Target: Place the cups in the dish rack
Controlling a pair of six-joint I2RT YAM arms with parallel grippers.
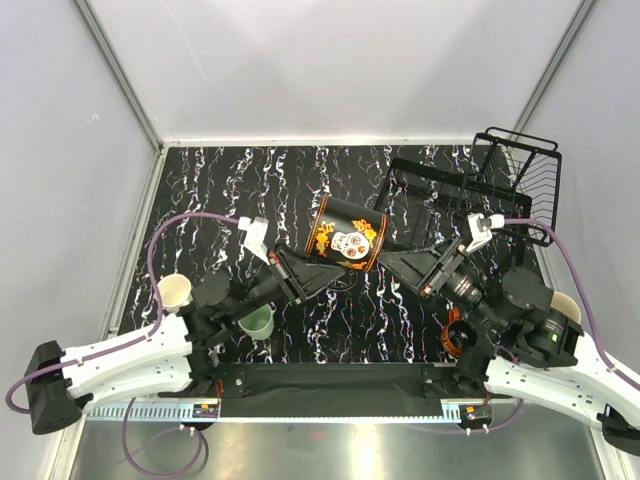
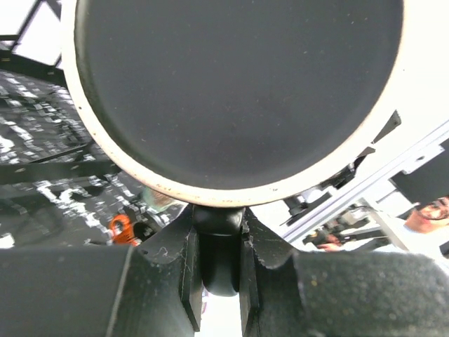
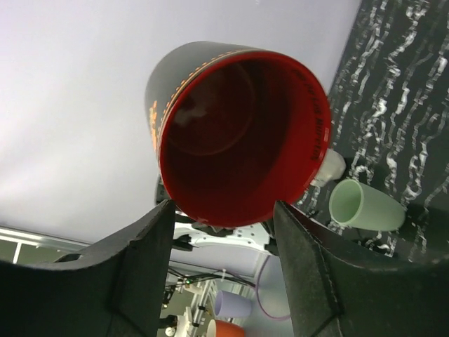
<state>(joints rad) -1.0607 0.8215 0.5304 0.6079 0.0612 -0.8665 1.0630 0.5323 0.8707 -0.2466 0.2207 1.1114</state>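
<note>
A black cup point(image 1: 347, 235) with an orange and white print and a red inside point(image 3: 242, 133) hangs tilted above the middle of the table. My left gripper point(image 2: 221, 239) is shut on its handle point(image 2: 221, 263), with the cup's dark base point(image 2: 238, 91) filling that wrist view. My right gripper point(image 3: 224, 232) is open, its fingers point(image 3: 140, 267) either side of the cup's mouth rim and apart from it. A mint-green cup point(image 1: 257, 322) point(image 3: 365, 207) and a cream cup point(image 1: 176, 292) stand at the near left. The black wire dish rack point(image 1: 510, 185) is at the far right.
A small red-orange object point(image 1: 458, 335) lies partly hidden under my right arm. A beige rounded thing point(image 1: 565, 305) shows by the right arm's elbow. White walls close off the table on three sides.
</note>
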